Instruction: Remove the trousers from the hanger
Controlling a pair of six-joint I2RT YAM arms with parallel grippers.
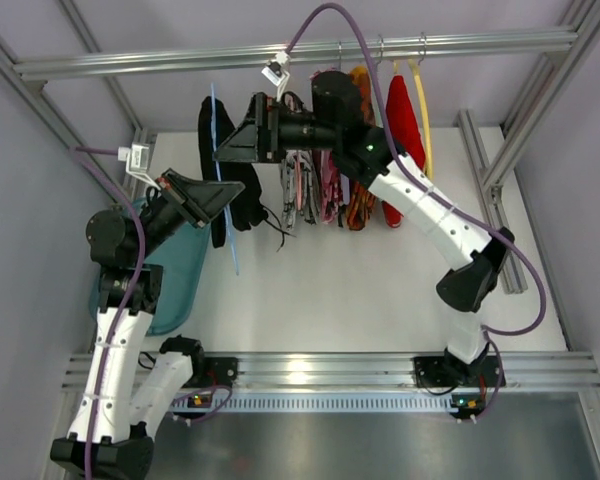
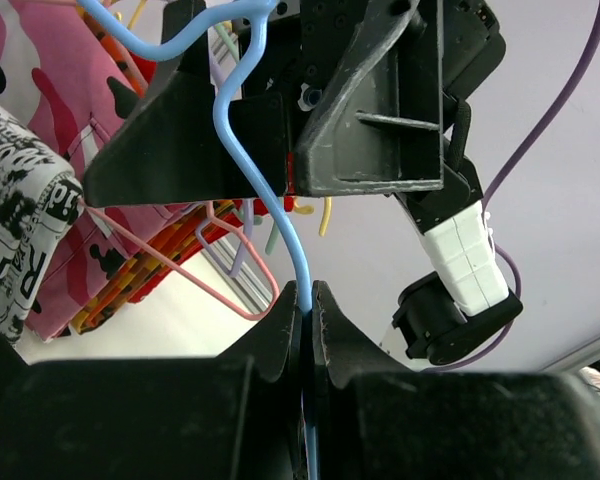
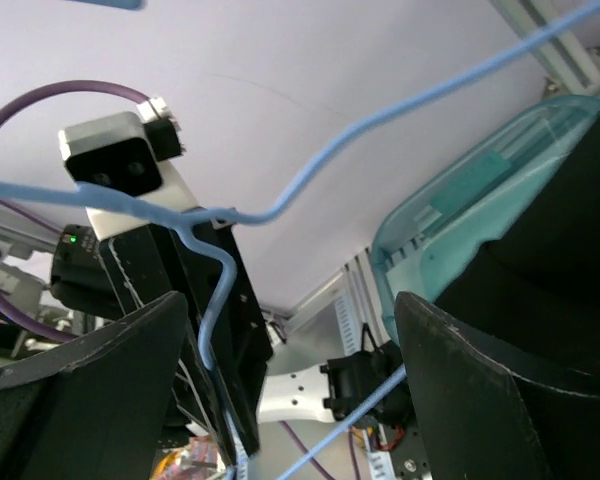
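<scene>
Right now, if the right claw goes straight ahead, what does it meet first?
Most likely the light-blue hanger, whose wire runs inside the open right claw; the left claw holds it just beyond.

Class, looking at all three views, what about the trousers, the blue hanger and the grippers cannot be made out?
Left wrist: the left gripper, shut on the hanger, hides the wire below its fingers.
Top external: both grippers cover where the trousers meet the hanger.
Right wrist: the hanger runs off the edges past the open right gripper; a black mass at the right edge is cut off, unidentifiable.
</scene>
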